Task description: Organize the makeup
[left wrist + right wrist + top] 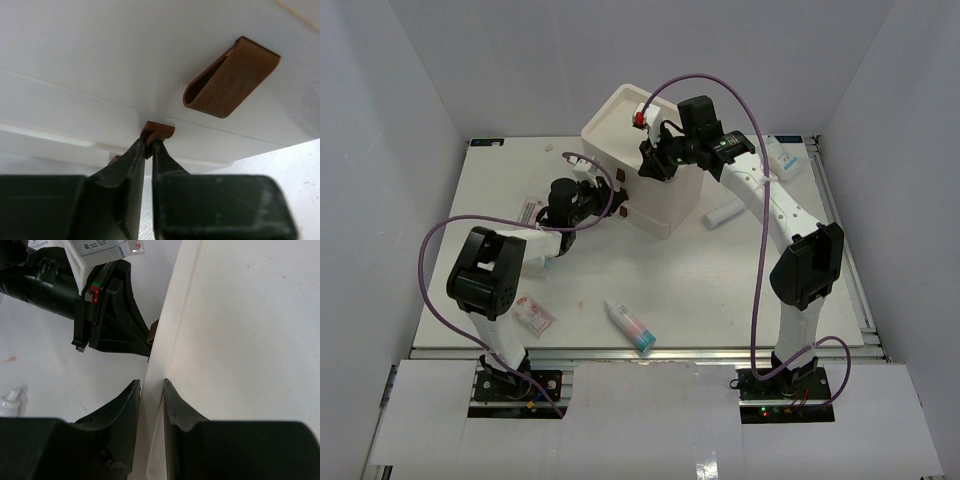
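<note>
Left end effector (150,145) pinches brown handle (160,131). Right end effector (151,386) clamps box wall (172,350). Teal-capped bottle (630,326), sachet (533,315) and white tube (723,213) lie apart on surface (720,290). Sachet print unreadable, arms partly hide the box.

Bottle (630,327): white, teal cap; we found it lying on its side near the front edge.
Tube (723,214): white, lay flat, right of centre.
Sachet (533,315): pink print, lay flat, front left.
</note>
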`<state>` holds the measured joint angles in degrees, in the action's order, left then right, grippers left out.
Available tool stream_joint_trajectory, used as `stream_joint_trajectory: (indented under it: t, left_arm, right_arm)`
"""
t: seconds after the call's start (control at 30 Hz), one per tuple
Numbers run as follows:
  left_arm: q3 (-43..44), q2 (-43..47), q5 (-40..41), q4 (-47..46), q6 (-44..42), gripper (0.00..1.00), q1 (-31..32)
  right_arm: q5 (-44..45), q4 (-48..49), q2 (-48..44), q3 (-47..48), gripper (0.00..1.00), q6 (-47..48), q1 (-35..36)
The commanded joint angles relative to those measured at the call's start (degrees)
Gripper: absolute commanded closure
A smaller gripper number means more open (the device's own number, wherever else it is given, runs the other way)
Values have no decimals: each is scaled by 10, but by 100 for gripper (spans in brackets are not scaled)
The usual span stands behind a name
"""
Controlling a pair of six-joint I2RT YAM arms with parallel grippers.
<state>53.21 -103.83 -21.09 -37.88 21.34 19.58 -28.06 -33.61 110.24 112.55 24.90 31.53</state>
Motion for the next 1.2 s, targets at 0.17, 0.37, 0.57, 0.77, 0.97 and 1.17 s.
stream_joint_trajectory:
  t: [0.17,0.37,0.57,0.77,0.97,1.17]
  left_arm:
    - [-93,103,-5,-25,23,88,-1]
    - [-183,195,-3,-38,44,90,-2]
    - [-257,286,12,-20,56,89,-1]
    - [-296,348,14,-3,79,89,-1]
    - [-305,378,14,13,86,89,-1]
    - [-313,399,13,27,92,88,-1]
  right_arm:
    - [-56,-85,23,-13,85,0,30]
    - [-42,-85,26,-11,85,0,25]
    - [-36,-85,25,-11,84,2,17]
    - [-30,-84,30,-9,83,4,13]
    - [-27,-85,36,-1,81,3,13]
    - [-24,-88,31,2,74,6,13]
